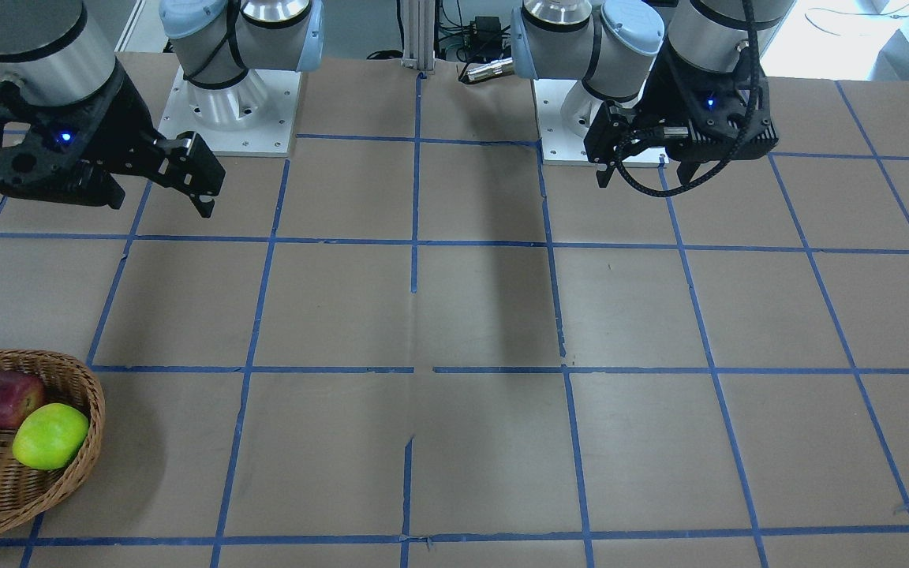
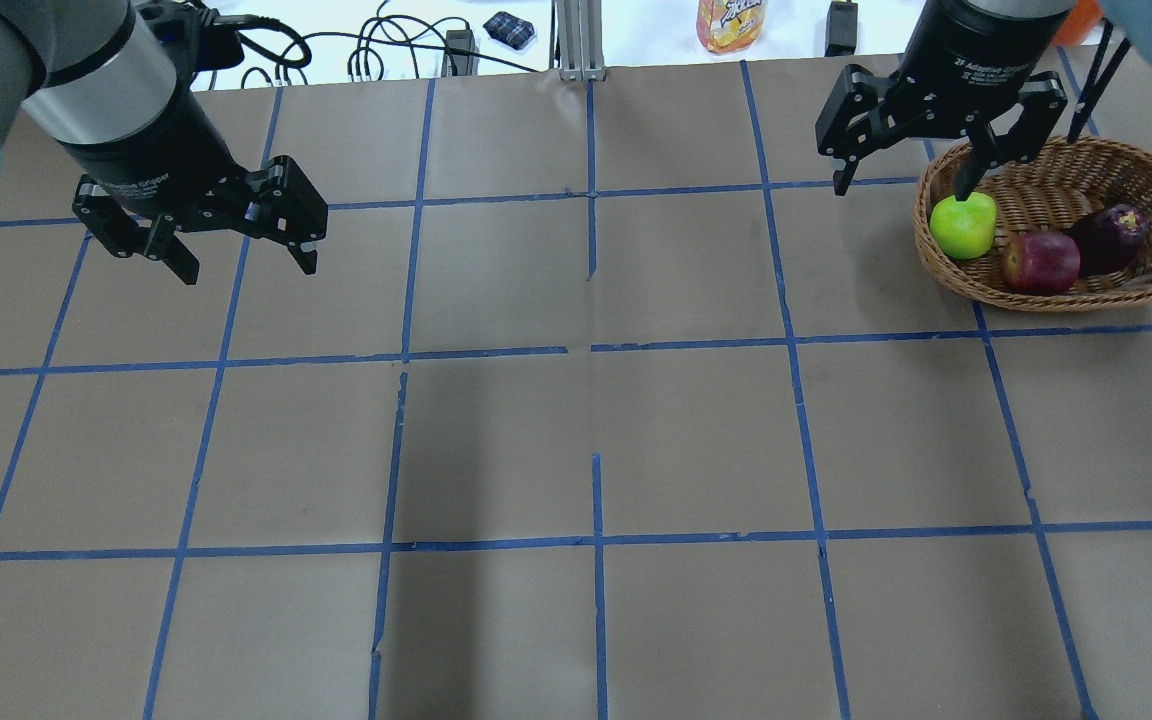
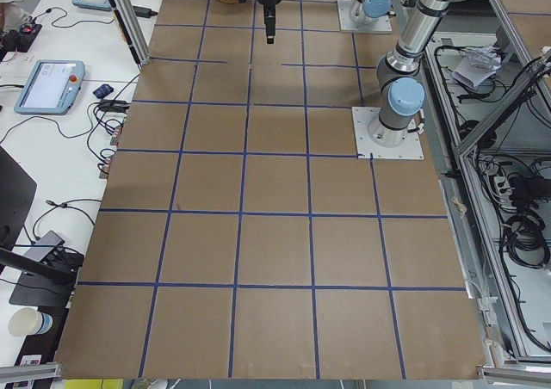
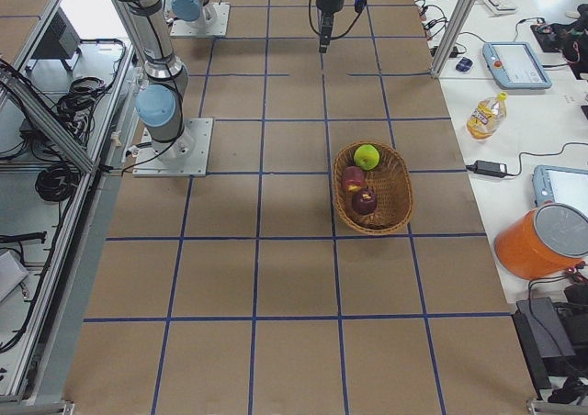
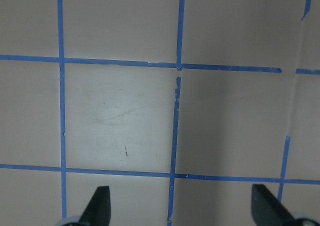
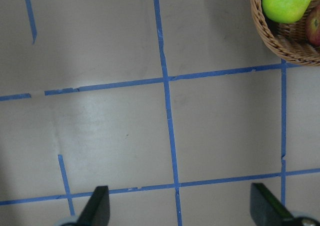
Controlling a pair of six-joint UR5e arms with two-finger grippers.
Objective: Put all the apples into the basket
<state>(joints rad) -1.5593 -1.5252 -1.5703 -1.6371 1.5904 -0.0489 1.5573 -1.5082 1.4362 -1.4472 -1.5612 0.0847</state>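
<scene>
Clearly, all three apples (image 2: 1040,262) sit inside the basket (image 2: 1086,300).

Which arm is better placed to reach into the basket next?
Right: the right gripper hangs near the basket; the left gripper is far across the table. All three apples already lie inside.

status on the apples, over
Left gripper and right gripper open, empty. Green apple, red apple, dark apple all in basket. Nothing in the way.
</scene>
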